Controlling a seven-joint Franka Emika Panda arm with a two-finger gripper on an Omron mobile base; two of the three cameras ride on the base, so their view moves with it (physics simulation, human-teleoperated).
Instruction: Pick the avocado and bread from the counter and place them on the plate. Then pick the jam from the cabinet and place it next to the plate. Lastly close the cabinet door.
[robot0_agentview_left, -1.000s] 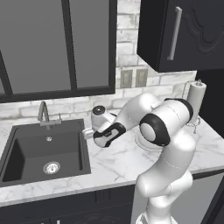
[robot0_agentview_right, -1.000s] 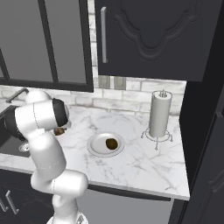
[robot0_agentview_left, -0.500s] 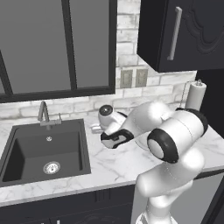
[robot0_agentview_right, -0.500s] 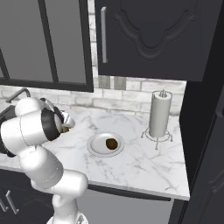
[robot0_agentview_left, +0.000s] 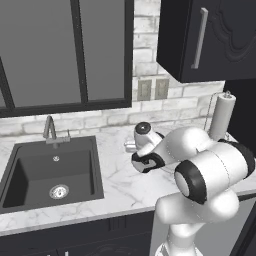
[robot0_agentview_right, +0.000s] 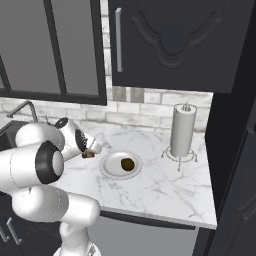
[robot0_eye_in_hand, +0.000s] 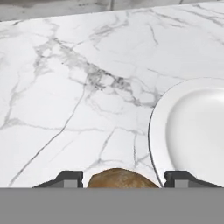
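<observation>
Beside the plate (robot0_agentview_right: 107, 172), on its sink side, the pincer (robot0_eye_in_hand: 121, 176) holds the bread (robot0_eye_in_hand: 122, 179), an orange-brown lump clamped between the two dark finger tips. In the right base view the bread (robot0_agentview_right: 89, 154) hangs a little above the white marble worktop (robot0_agentview_right: 165, 185), just outside the plate rim. The avocado (robot0_agentview_right: 127, 163) already lies in the plate, toward the side far from the arm.

I judge the step in hand is carrying the bread onto the plate. To do it well, the hand should travel sideways over the raised rim without dropping lower, so the bread does not strike the edge. It should stop over the free part of the plate (robot0_eye_in_hand: 197, 131) near the arm, apart from the avocado, then go down and only then release, otherwise the roundish lump may roll off.
</observation>
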